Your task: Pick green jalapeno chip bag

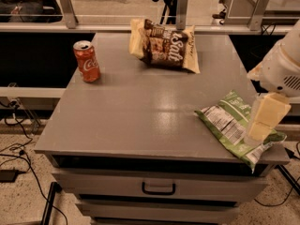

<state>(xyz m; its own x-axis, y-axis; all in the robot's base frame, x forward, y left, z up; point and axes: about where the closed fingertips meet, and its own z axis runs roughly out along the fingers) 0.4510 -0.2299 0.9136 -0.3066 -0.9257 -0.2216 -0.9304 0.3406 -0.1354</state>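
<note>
The green jalapeno chip bag is laid at the right front corner of the tabletop, under the gripper, which is fully open. Light, slippery foil is expected, so an edge should be pinched.

My gripper is over the table's front right corner, above the green bag, which lies there with one end reaching the front edge. A can stands near the back left corner. A Salt bag lies by the back edge.
</note>
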